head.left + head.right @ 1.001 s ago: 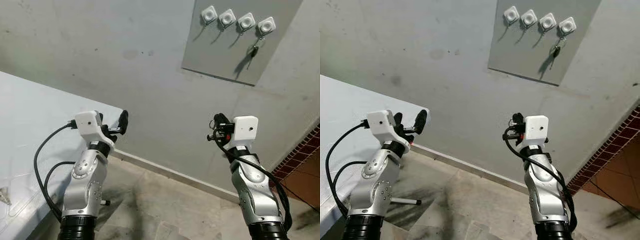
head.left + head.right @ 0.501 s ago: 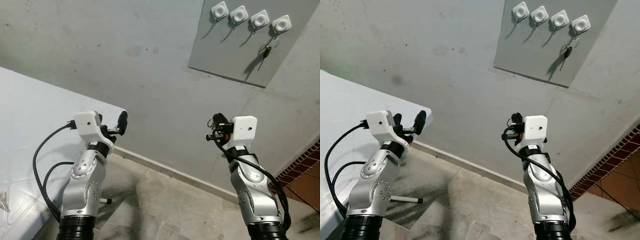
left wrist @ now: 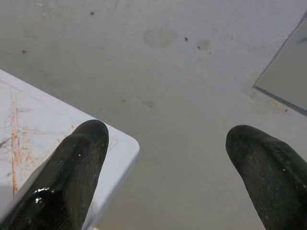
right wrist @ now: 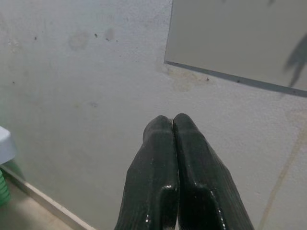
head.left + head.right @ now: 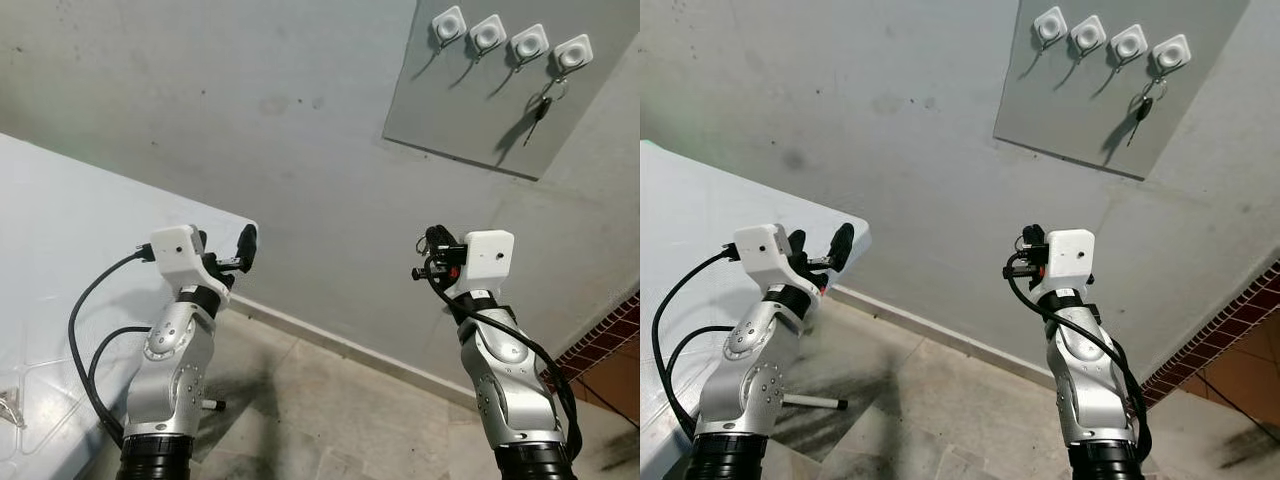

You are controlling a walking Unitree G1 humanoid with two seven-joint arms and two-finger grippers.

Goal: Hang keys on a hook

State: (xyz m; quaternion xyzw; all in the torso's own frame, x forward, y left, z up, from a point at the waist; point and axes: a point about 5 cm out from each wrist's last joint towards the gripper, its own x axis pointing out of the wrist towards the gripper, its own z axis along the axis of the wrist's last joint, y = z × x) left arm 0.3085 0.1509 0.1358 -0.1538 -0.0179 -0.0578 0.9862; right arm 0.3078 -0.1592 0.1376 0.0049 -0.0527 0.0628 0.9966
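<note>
A grey plastered wall (image 5: 250,110) carries a flat grey rectangular panel (image 5: 450,110), its top edge cut off, bearing four white square hooks (image 5: 510,38). A small dark bunch of keys (image 5: 541,105), too small to detail, hangs from the rightmost hook. The pale white table (image 5: 60,260) runs off-frame. The left gripper (image 3: 168,158) is spread; the right gripper (image 4: 173,122) is pressed together, empty.

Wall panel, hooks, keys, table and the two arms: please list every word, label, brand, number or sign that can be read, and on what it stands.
There is no readable text.
Wall panel: plain grey, no text.
Four white hooks: no marking.
Keys hanging on the rightmost hook: too small to read.
White wrist camera housings: no label visible.
White table: only scratches and stains.
</note>
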